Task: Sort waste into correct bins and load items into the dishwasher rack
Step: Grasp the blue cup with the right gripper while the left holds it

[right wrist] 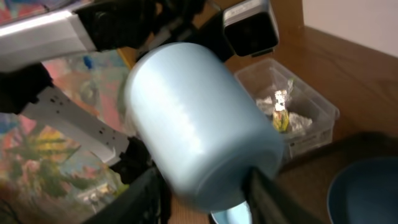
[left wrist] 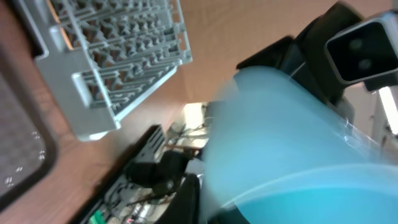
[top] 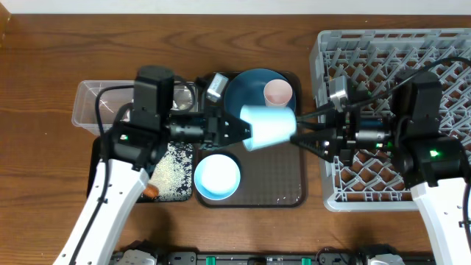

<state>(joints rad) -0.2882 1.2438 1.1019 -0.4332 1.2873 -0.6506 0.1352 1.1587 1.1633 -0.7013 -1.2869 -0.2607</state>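
The light blue cup [top: 268, 126] hangs on its side above the brown serving tray [top: 287, 188], between both arms. My left gripper [top: 246, 131] is shut on its rim; in the left wrist view the cup [left wrist: 292, 143] fills the right half of the frame, beside my left gripper [left wrist: 217, 208]. My right gripper [top: 296, 131] reaches in from the right. In the right wrist view its fingers [right wrist: 149, 193] are either side of the base of the cup [right wrist: 199, 124], with my right gripper [right wrist: 208, 193] still open. The dishwasher rack [top: 441, 51] stands at the right.
A pink cup [top: 278, 92] sits on the dark blue plate [top: 246, 92], and a pale blue bowl [top: 218, 177] lies on the tray's front left. The black tray [top: 176, 173] holds rice, with a carrot [top: 151, 191] beside it. The clear tub [right wrist: 314, 118] holds tissue and a wrapper.
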